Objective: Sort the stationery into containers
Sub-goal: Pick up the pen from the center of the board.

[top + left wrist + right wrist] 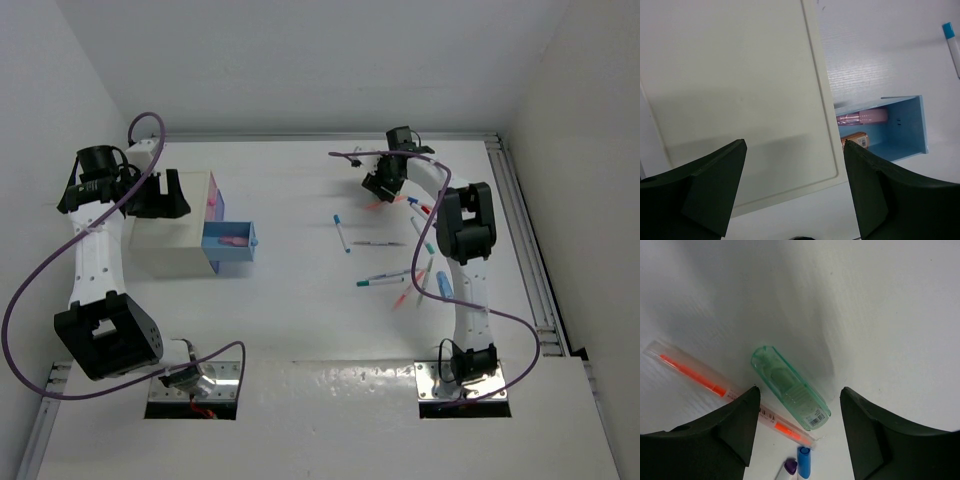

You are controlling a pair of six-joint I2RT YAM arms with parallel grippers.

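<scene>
Hands both released. The right hand (pixel 799 392) hangs with fingers spread either side of a short green translucent highlighter (pixel 790 387) lying on the desk (pixel 880 300), neither finger touching it. A clear orange-cored pen (pixel 695 375) lies just beside it, and further pens (pixel 380 243) are scattered near that arm. The left hand (pixel 795 144) is spread wide over the white cabinet (pixel 740 75). The blue drawer-box (pixel 910 130) projects from the cabinet and holds a pink piece (pixel 862 117) and an orange piece (pixel 857 139).
</scene>
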